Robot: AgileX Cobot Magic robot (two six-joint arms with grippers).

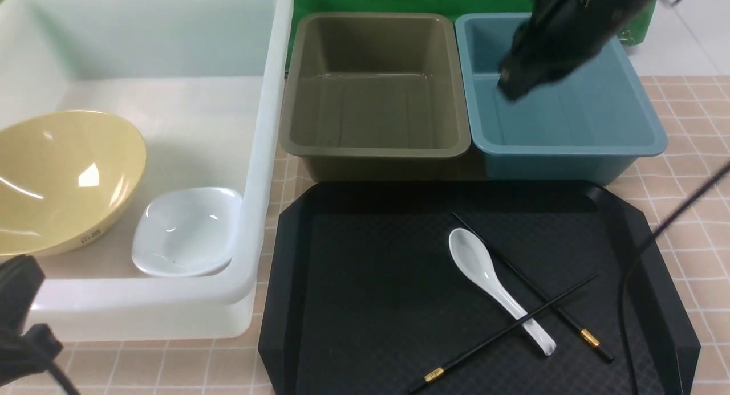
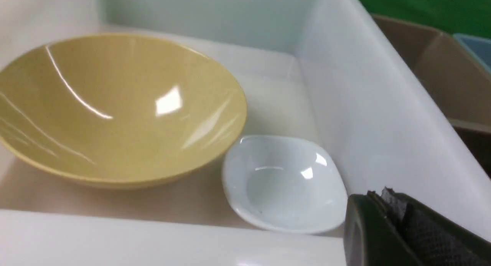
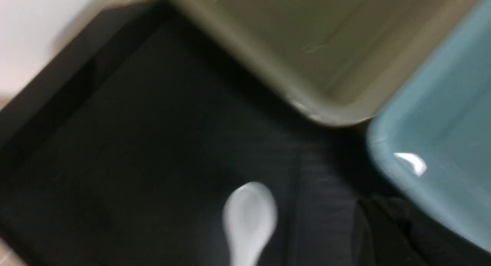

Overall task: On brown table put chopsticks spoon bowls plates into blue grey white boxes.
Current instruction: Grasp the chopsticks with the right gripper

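Left of the tray (image 1: 370,304), inside the white box (image 1: 268,155): yellow bowl (image 1: 63,178), tilted, just beside the white dish (image 1: 188,229). Could slide onto the dish if the box is knocked.

Left jaws, well left of the tray's near corner: pressed together, empty.

On the tray: spoon (image 1: 485,269) and crossed chopsticks (image 1: 485,342), one lying over the spoon handle. Lifting the spoon first risks flicking that chopstick off the tray.

Behind the tray: grey box (image 1: 370,153), then blue box (image 1: 570,150).

Right jaws, raised behind the tray's far right corner: pressed together, nothing seen between them. Spread before any pickup, or expect a push rather than a grasp.

Cable (image 1: 625,304) hanging over the tray's right side: possible snag on chopsticks.
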